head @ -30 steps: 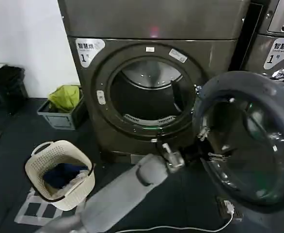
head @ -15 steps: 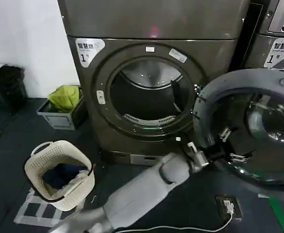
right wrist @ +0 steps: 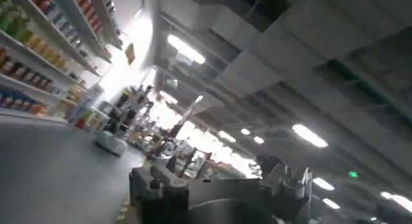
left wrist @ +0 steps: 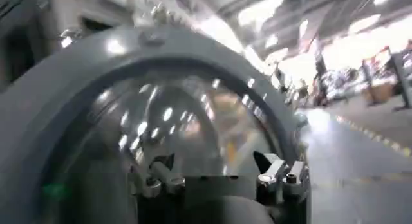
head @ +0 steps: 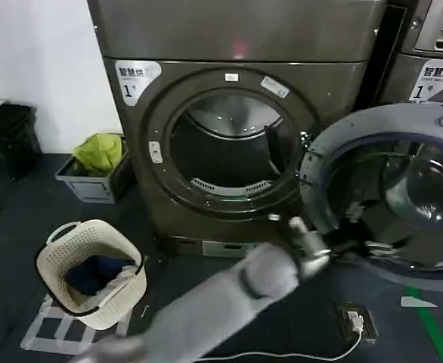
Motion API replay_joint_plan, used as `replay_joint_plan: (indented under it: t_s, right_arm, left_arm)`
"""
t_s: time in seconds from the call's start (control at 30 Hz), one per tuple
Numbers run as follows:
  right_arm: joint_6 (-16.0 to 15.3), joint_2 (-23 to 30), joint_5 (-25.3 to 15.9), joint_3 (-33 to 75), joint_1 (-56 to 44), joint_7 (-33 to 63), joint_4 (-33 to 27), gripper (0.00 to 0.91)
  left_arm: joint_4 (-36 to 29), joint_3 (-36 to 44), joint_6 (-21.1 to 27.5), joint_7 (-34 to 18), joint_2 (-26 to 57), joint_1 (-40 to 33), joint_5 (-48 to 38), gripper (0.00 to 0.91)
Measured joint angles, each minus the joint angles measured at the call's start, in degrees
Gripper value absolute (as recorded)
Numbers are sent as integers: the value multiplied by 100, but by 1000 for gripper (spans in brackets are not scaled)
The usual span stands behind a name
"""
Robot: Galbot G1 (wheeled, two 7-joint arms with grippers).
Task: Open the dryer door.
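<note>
The dryer door [head: 388, 198] is seen swung wide open to the right of the dryer [head: 236, 121], its dark grey inner face turned toward the head camera and the round drum opening fully exposed. The left gripper [head: 361, 227] is reached across from the lower left on its grey arm, and is placed against the inner face of the door, low on its left part, just beside the grey plastic ring. In the left wrist view the left gripper [left wrist: 219, 174] is shown with its two fingers [left wrist: 278, 174] spread apart, the door's glass [left wrist: 187, 129] lying directly beyond them and the grey ring arching above; nothing is clamped between them. To the left of the gripper, well apart on the floor, a cream laundry basket [head: 93, 272] is seen, and below the gripper a white cable [head: 297, 354] lies on the dark floor.

In the right wrist view the right gripper [right wrist: 219, 190] is pointed upward toward a ceiling with strip lights, its fingers apart with nothing held.
</note>
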Motion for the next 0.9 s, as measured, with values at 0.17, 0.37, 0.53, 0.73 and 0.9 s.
replay_joint_plan:
  t_s: [0.17, 0.37, 0.53, 0.73, 0.9]
  right_arm:
    - [32, 0, 128, -130, -42, -48, 55, 907]
    - [37, 0, 130, -283, -9, -106, 116, 907]
    - [39, 0, 123, -439, 32, -132, 119, 907]
    - [210, 0, 257, -623, 70, -218, 116, 907]
    - [248, 0, 408, -744, 88, -265, 172, 907]
  left_arm:
    - [-1088, -193, 675, -134, 1137, 247, -344, 907]
    - [-2117, -601, 1396, -453, 2336, 599, -878, 907]
    - [-2656, -1185, 1975, -957, 3242, 961, -1584, 907]
    - [-2856, -2248, 2778, -1539, 4098, 1498, -2411, 907]
    - [-2816, -3078, 3353, -2175, 4651, 2007, -3103, 907]
